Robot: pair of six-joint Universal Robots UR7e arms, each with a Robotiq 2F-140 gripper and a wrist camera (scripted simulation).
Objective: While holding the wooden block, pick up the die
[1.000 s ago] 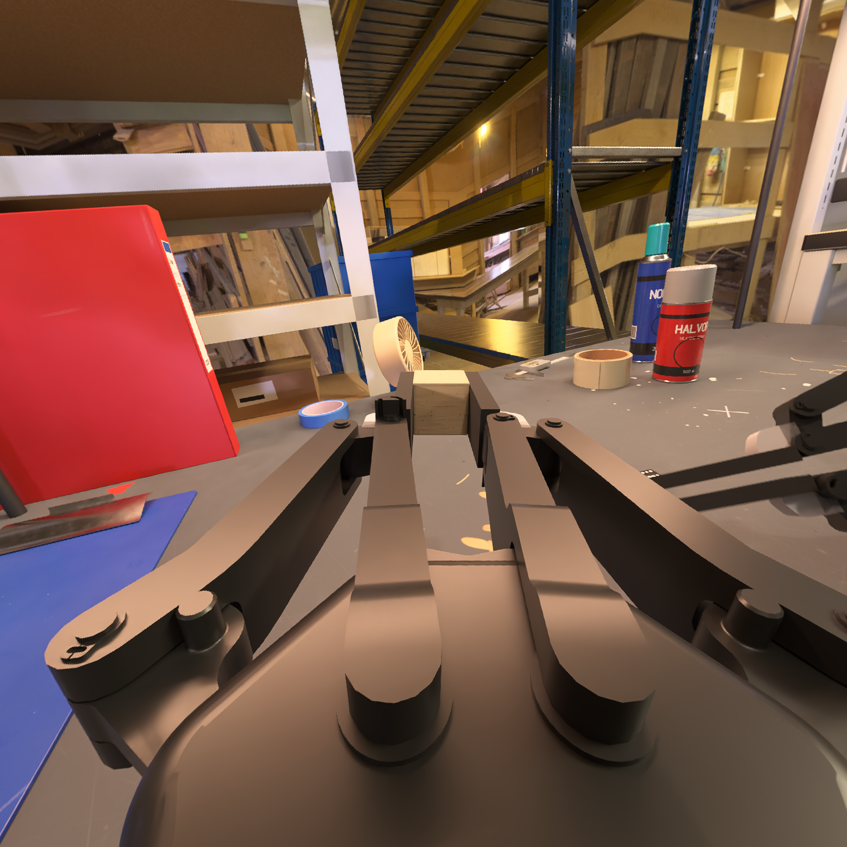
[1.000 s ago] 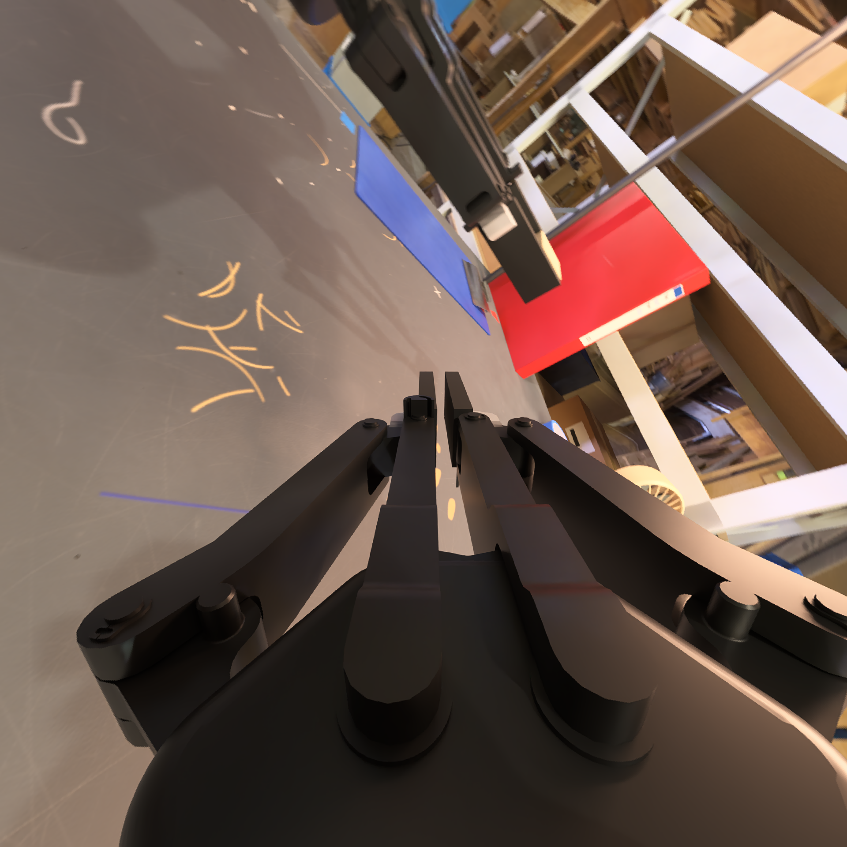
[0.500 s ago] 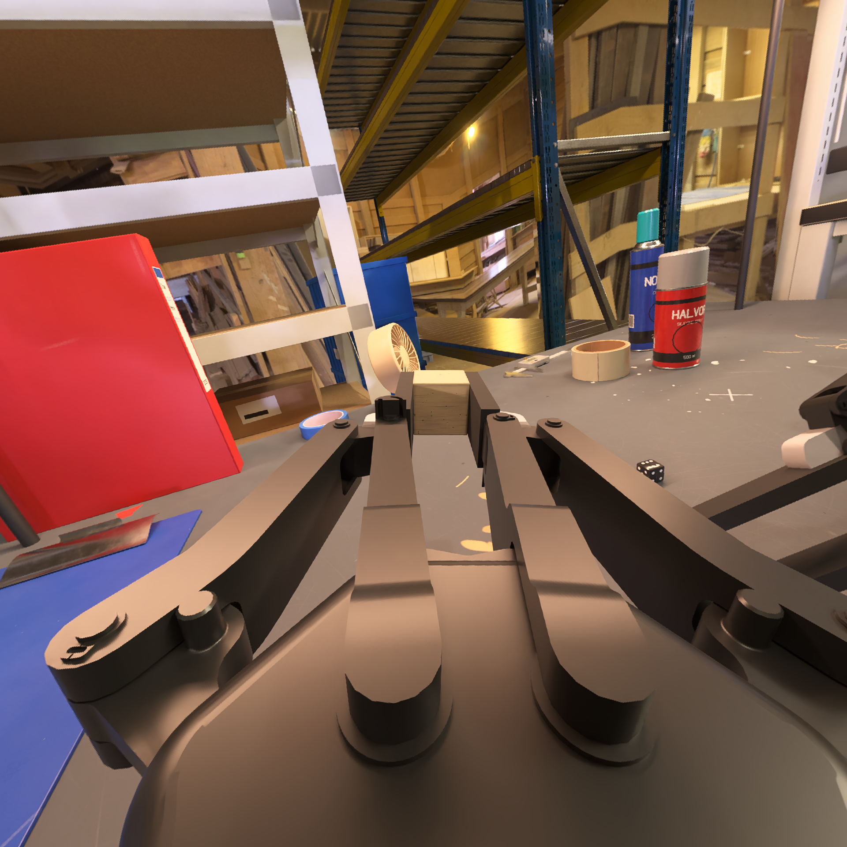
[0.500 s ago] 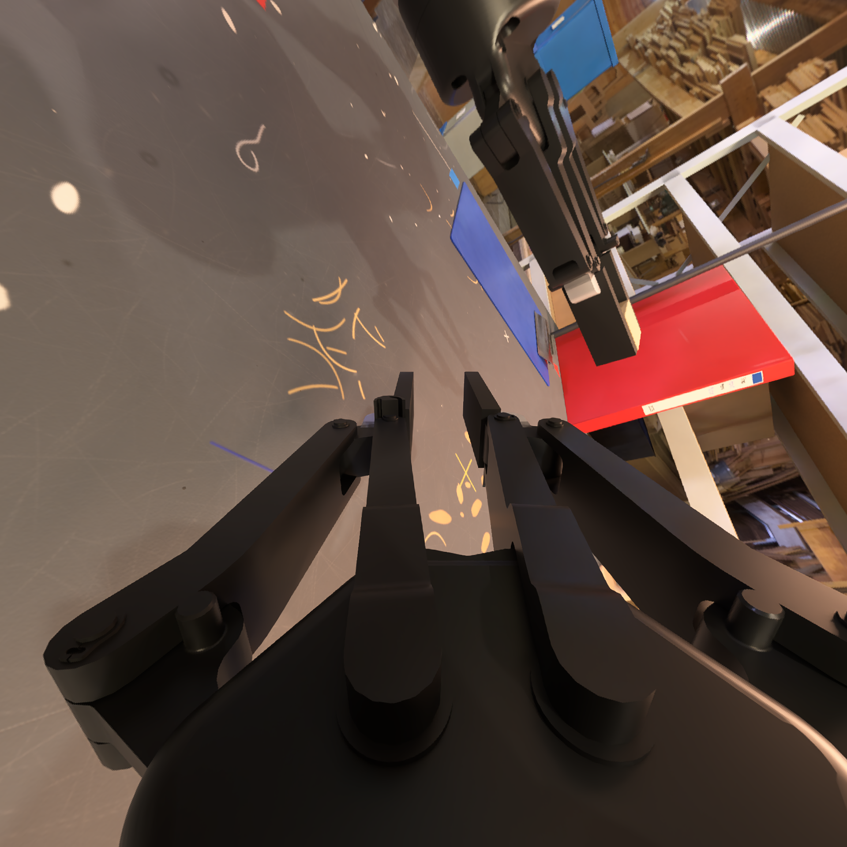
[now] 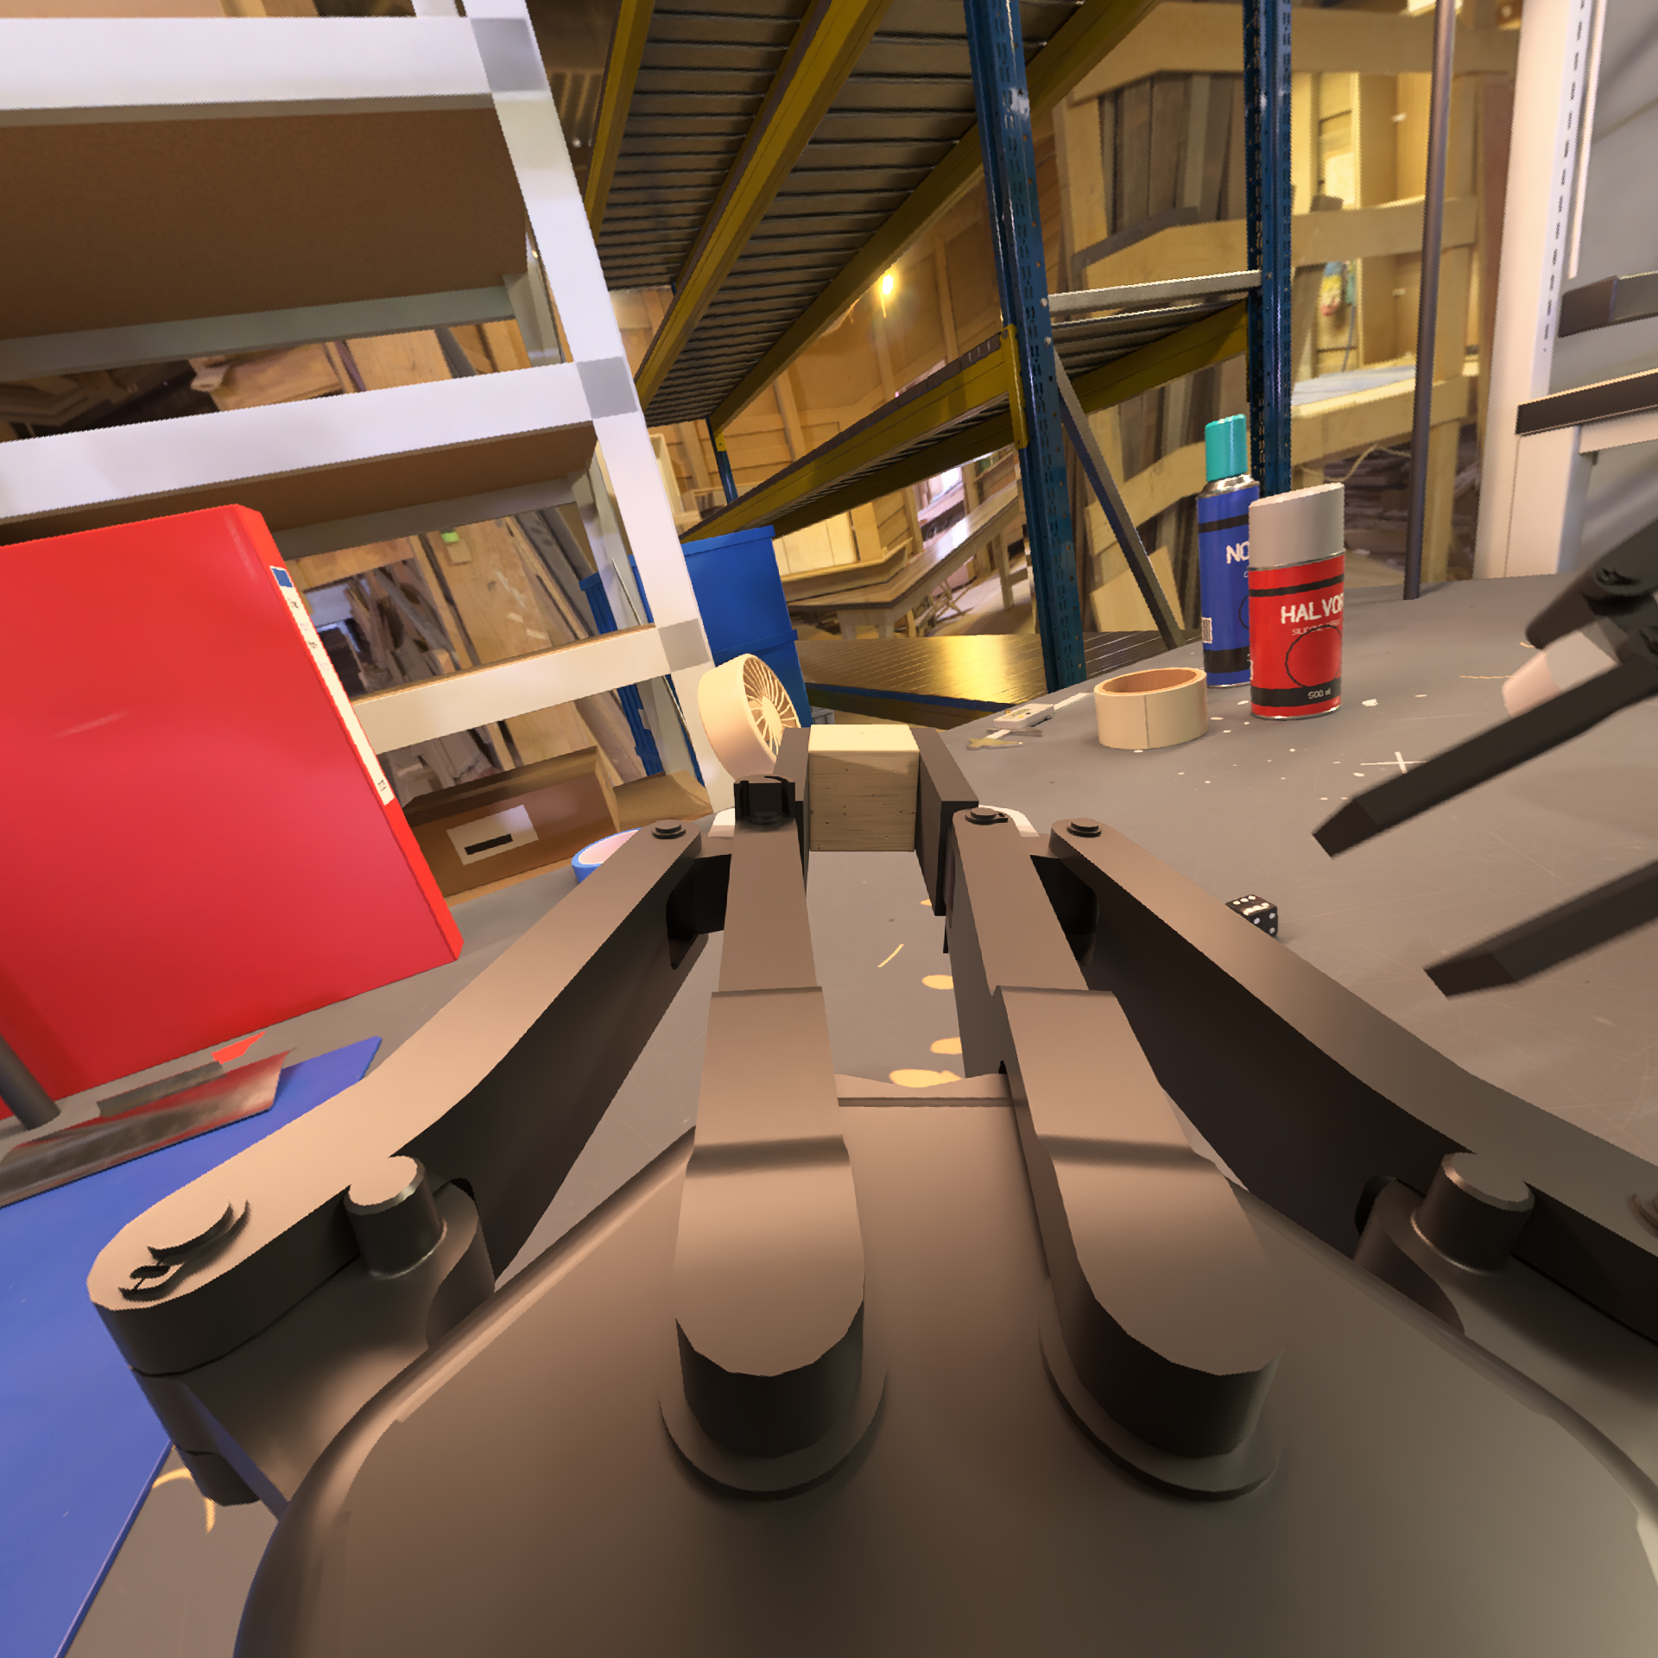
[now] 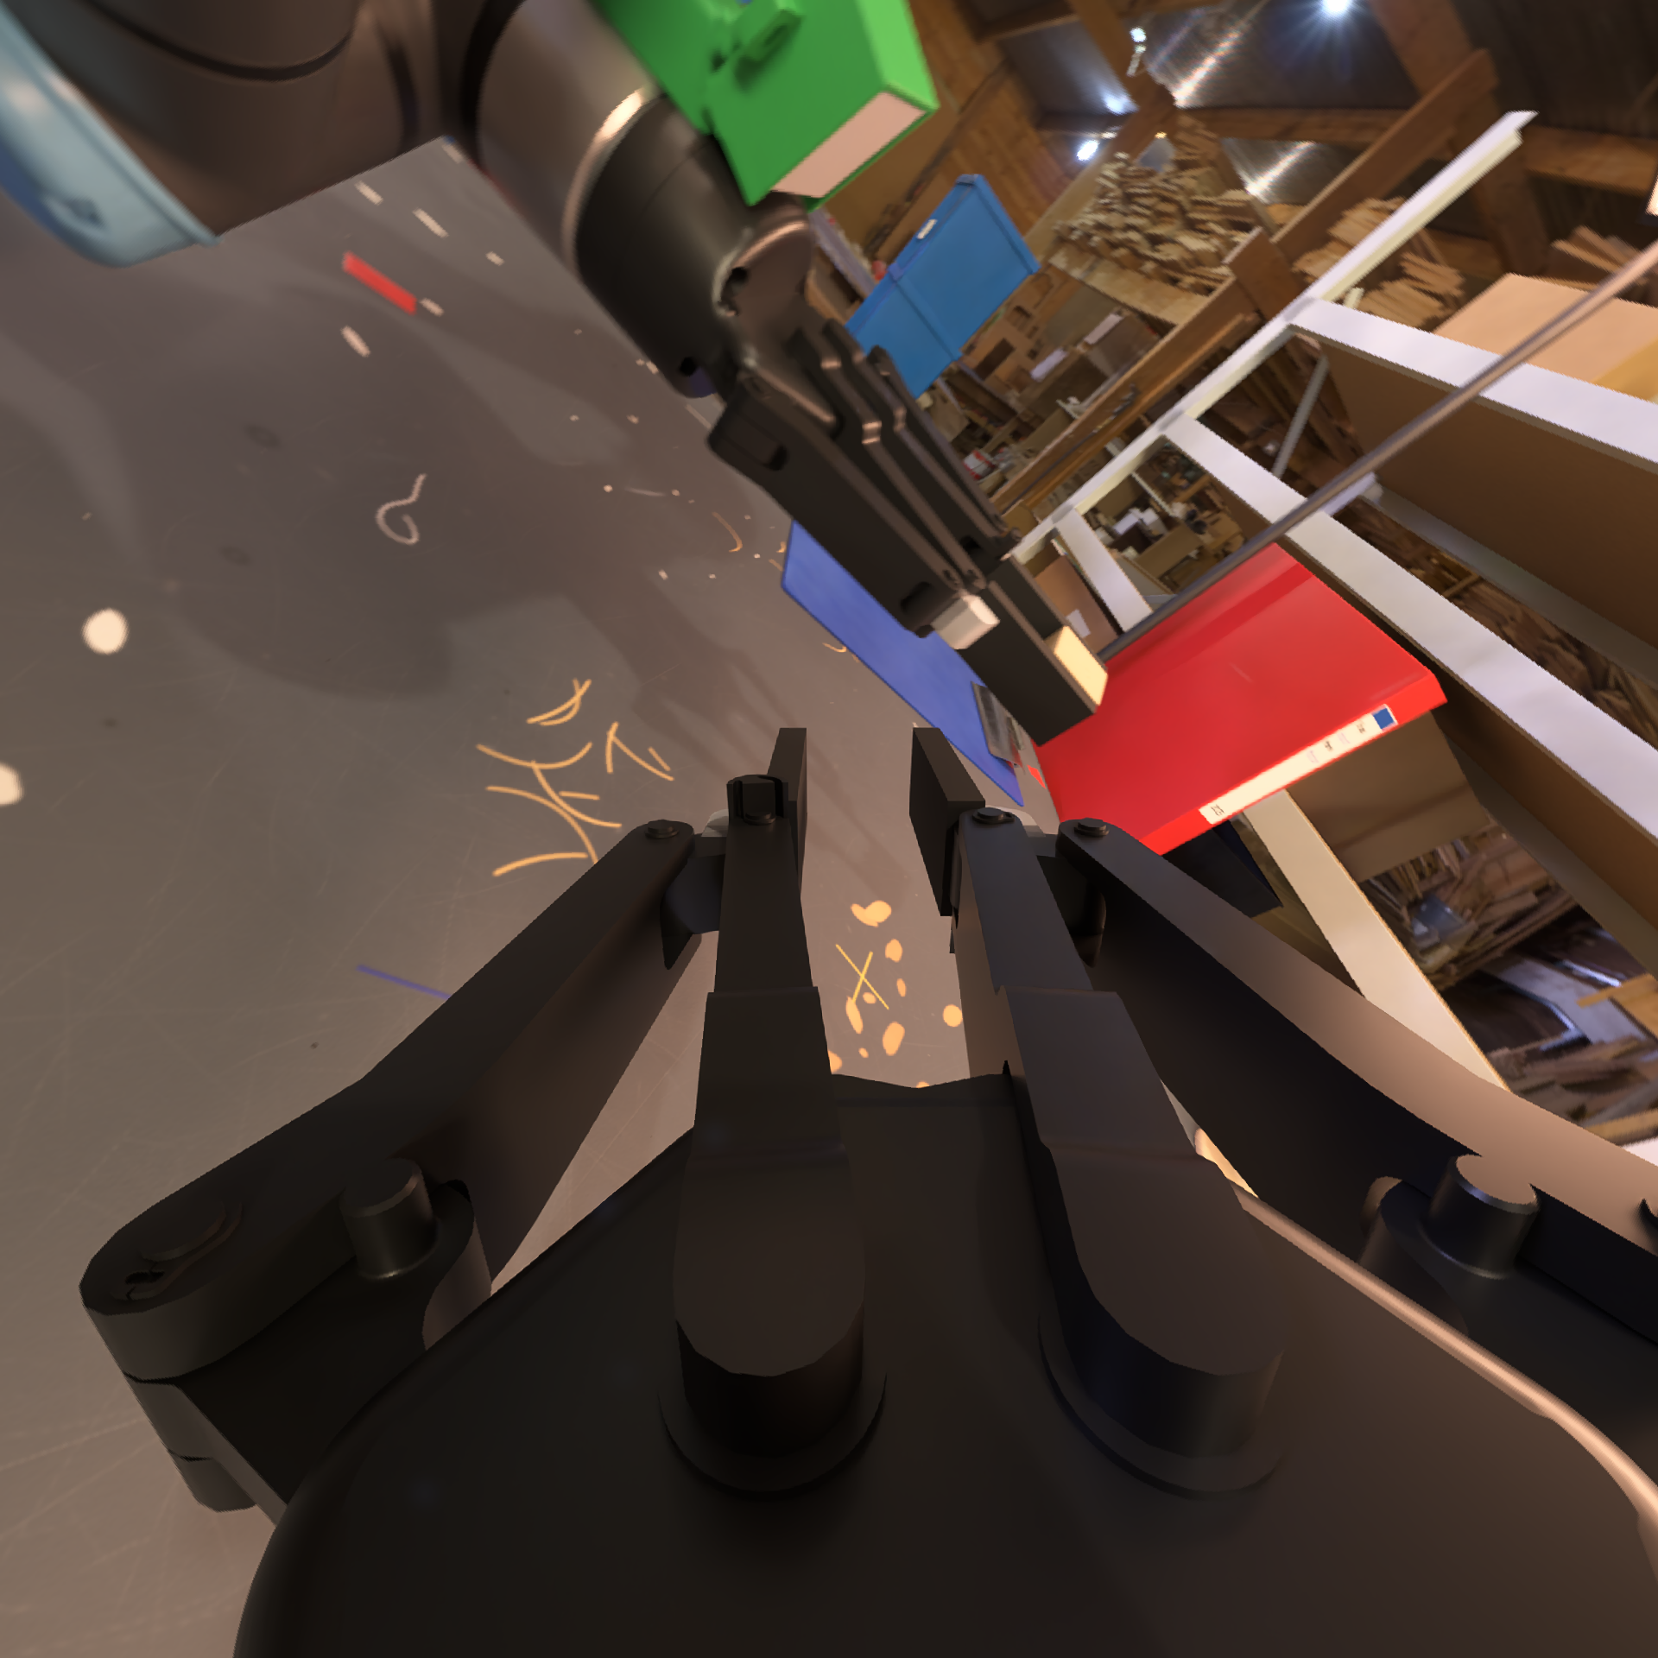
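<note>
Black die (image 5: 1253,913) lies near right hand (image 5: 1373,906).

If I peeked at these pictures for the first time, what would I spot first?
Probably the big red binder leaning by the white shelves on the left, bright against the grey table. Next, the wooden block pinched in the left gripper, right in the middle. Then the tiny black die on the table, near the right gripper's fingers, which are spread apart.
</note>
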